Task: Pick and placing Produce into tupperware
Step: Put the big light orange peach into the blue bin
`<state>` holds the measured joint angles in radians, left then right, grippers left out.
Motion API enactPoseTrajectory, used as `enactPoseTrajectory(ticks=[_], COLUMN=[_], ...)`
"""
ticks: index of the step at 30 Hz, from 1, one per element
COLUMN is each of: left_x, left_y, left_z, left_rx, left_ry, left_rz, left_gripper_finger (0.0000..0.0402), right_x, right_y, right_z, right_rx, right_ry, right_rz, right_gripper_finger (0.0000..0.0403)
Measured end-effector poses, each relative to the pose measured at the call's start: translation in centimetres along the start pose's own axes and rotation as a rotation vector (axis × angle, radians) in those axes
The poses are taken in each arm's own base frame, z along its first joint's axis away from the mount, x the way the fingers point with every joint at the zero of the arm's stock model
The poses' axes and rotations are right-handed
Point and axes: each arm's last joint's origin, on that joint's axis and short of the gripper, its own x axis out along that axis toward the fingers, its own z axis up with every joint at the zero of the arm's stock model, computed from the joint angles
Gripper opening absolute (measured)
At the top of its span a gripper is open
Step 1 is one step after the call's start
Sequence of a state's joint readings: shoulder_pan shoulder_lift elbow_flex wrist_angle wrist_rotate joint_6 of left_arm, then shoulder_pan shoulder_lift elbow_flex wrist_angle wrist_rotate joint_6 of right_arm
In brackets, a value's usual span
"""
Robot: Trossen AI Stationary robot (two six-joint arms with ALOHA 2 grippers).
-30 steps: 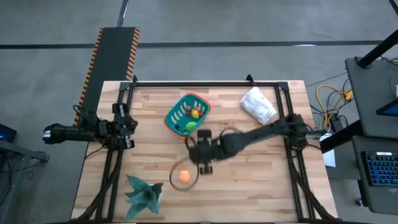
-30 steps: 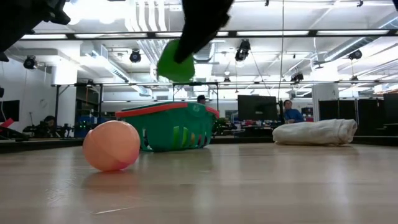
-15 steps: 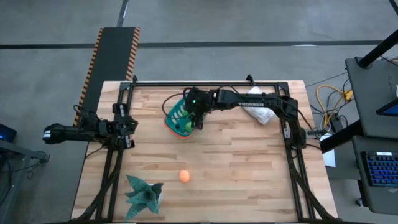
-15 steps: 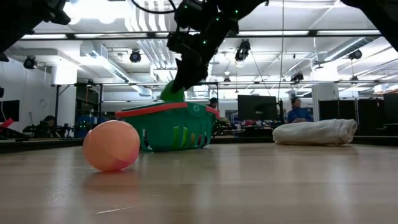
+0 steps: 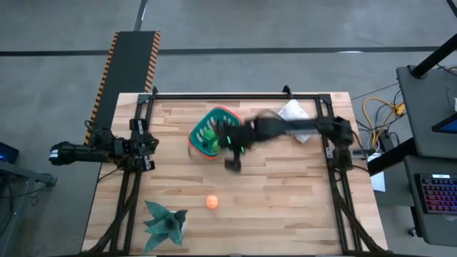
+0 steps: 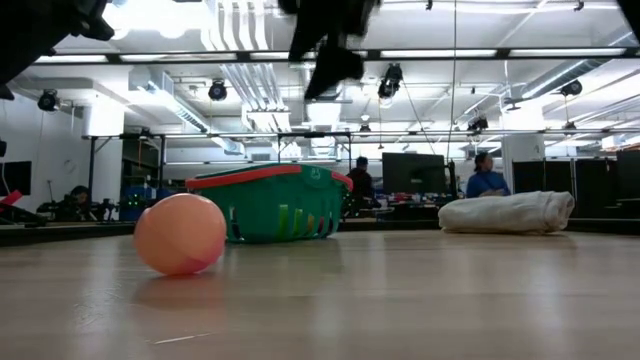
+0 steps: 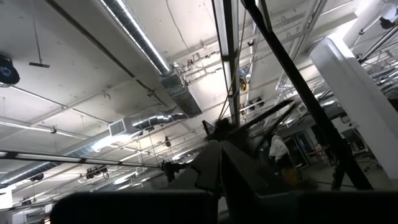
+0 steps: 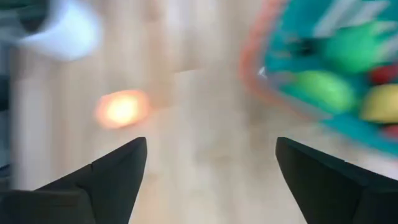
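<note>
1. Mostly done: green, yellow, red produce (image 8: 323, 90) inside tub (image 5: 211, 133).
2. Left: orange ball (image 5: 212, 202) on counter (image 5: 285, 207), well apart from tub.
3. Right claw (image 8: 208, 165) released, empty, beside tub.
4. Left claw's state: shut.

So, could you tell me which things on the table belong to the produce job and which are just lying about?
Part of the job:
- teal tub with produce already in it
- orange ball on the bare wood, not yet in the tub
- right gripper, open and empty beside the tub

Just lying about:
- white cloth bundle
- teal leafy star
- left gripper, parked at the table's edge
</note>
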<state>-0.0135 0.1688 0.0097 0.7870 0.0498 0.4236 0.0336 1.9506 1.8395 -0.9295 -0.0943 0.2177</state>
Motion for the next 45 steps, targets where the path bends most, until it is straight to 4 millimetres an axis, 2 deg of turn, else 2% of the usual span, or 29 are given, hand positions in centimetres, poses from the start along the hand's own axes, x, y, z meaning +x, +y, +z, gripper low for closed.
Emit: enactPoseTrajectory(ticks=[4, 7, 9, 11, 13, 16, 22, 27, 35, 45], left_x=[0.0, 0.0, 0.0, 0.0, 0.0, 0.0, 0.0, 0.0, 0.0, 0.0], left_y=[-0.1, -0.1, -0.1, -0.1, -0.1, -0.1, -0.2, -0.2, -0.2, -0.2], left_z=[-0.2, -0.2, -0.1, -0.1, -0.1, -0.1, -0.1, -0.1, -0.1, -0.1], left_rx=[-0.002, -0.003, -0.003, -0.004, -0.011, -0.027, -0.028, -0.029, -0.03, -0.029], left_ry=[0.018, 0.017, 0.015, 0.013, 0.008, 0.005, 0.003, 0.004, 0.001, -0.002], left_rz=[-0.008, -0.009, -0.009, -0.013, -0.029, -0.034, -0.04, -0.041, -0.048, -0.053], left_gripper_finger=[0.0, 0.0, 0.0, 0.0, 0.0, 0.0, 0.0, 0.0, 0.0, 0.0], right_x=[-0.3, 1.5, 3.7, 6.1, 8.1, 10.1, 12.4, 14.6, 14.8, 16.6], right_y=[9.0, 15.0, 17.8, 18.9, 18.9, 18.5, 17.7, 16.7, 15.6, 13.8], right_z=[-2.9, -5.4, -6.4, -6.7, -6.5, -6.1, -5.7, -5.8, -5.1, -5.4], right_rx=[-0.121, -0.287, -0.336, -0.337, -0.316, -0.296, -0.266, -0.269, -0.248, -0.217], right_ry=[-0.047, -0.182, -0.286, -0.324, -0.323, -0.306, -0.237, -0.212, -0.217, -0.189], right_rz=[-0.031, -0.158, -0.193, -0.178, -0.192, -0.223, -0.159, -0.175, -0.188, -0.162], right_gripper_finger=[0.0334, 0.0331, 0.0336, 0.0347, 0.0358, 0.0367, 0.0368, 0.0368, 0.0368, 0.0369])
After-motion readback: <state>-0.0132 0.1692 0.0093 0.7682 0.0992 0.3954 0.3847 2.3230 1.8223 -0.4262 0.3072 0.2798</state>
